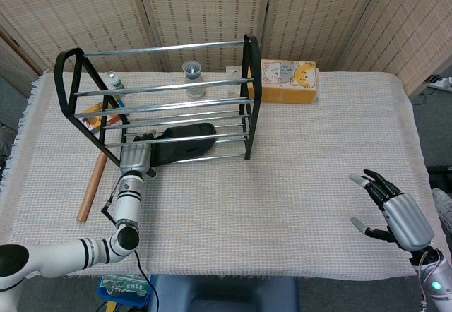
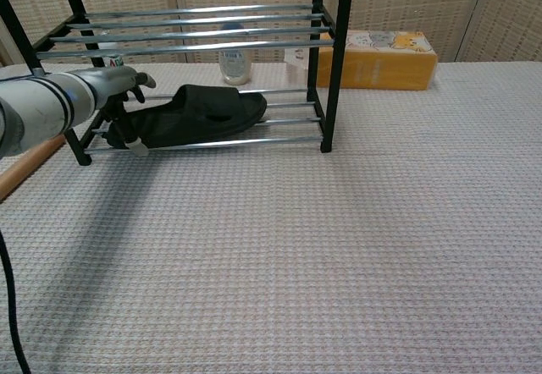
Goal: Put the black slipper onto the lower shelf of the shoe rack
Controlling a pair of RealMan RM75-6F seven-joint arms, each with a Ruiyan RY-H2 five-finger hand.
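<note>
Slipper (image 1: 182,142) lies along the lower shelf (image 2: 254,140) of the shoe rack (image 1: 251,93), toward the counter's (image 1: 296,185) far left corner. It looks like light, soft foam, likely to flex, so its heel end or strap offers the surest hold. Left robot hand (image 2: 123,103) sits at the heel with fingers spread, seemingly gripping nothing. Right robot hand (image 1: 395,213) hovers open near the right front corner. Rack rods above leave little headroom; the front of the counter is open for backing out.
</note>
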